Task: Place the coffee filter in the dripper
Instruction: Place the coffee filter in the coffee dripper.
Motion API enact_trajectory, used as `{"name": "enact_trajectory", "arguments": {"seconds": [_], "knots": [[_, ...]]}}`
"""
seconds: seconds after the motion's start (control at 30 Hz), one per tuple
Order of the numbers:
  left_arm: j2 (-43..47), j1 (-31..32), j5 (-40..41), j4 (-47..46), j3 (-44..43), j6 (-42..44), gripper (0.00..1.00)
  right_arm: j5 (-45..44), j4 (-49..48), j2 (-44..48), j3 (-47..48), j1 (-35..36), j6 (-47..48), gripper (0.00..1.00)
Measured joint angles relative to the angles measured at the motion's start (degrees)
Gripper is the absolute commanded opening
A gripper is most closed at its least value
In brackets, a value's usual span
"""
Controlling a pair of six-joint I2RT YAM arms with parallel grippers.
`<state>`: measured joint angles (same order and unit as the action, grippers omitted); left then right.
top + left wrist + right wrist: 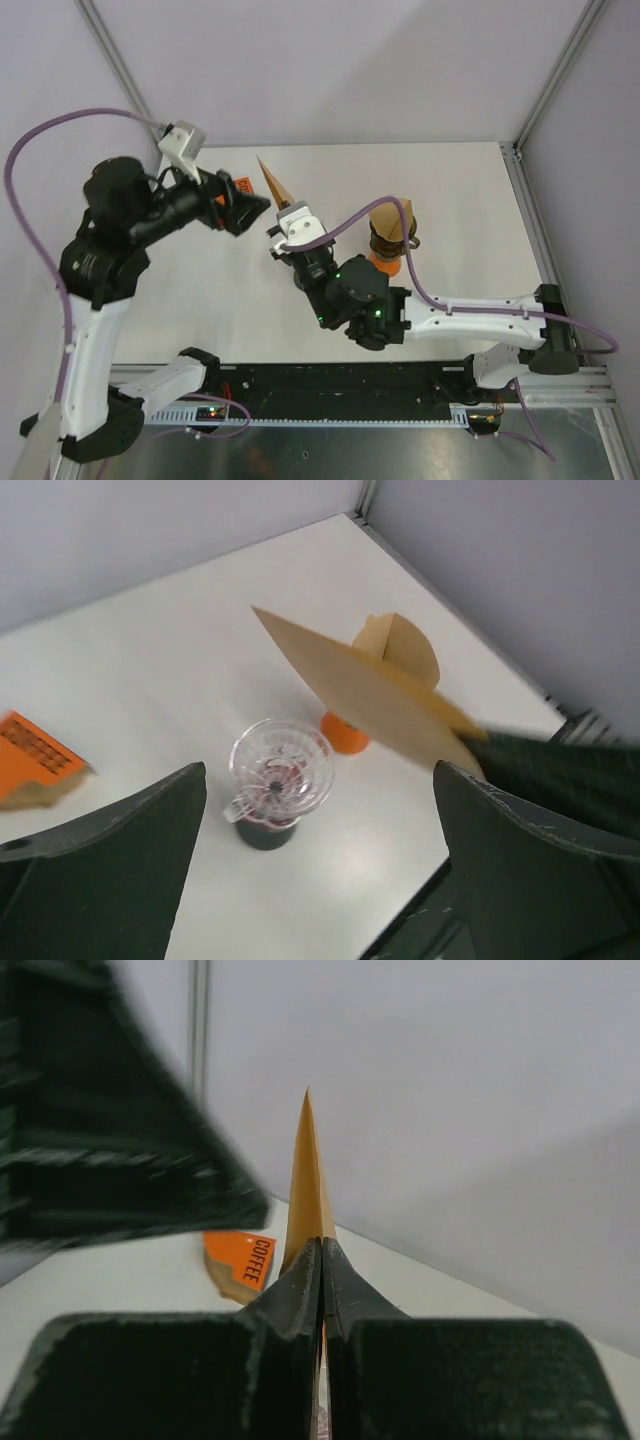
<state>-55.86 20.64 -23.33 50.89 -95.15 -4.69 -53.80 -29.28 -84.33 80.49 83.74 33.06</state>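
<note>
My right gripper (288,216) is shut on a brown paper coffee filter (271,179) and holds it edge-up in the air. In the right wrist view the closed jaws (322,1260) pinch the filter (308,1175). The left wrist view shows this filter (365,692) slanting above the table. The glass dripper (280,763) sits on a dark server, empty; it is hidden behind my right arm in the top view (384,241). My left gripper (245,210) is open and empty, just left of the held filter, with its fingers (110,865) wide apart.
An orange holder (344,736) stands behind the dripper with another brown filter (400,648) upright in it. An orange coffee packet (35,760) lies at the table's far left, and also shows in the right wrist view (240,1258). Frame posts stand at the back corners.
</note>
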Motion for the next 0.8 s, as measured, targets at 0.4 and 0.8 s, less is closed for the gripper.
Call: {"name": "enact_trajectory", "arguments": {"seconds": [0.4, 0.8], "knots": [[-1.66, -2.84, 0.79, -6.36, 1.46, -21.44, 0.78, -1.73, -5.29, -4.44, 0.00, 0.15, 6.82, 0.00], [0.02, -4.07, -0.85, -7.08, 6.71, -23.78, 0.57, -1.70, -4.04, -4.44, 0.02, -0.33, 5.57, 0.00]]}}
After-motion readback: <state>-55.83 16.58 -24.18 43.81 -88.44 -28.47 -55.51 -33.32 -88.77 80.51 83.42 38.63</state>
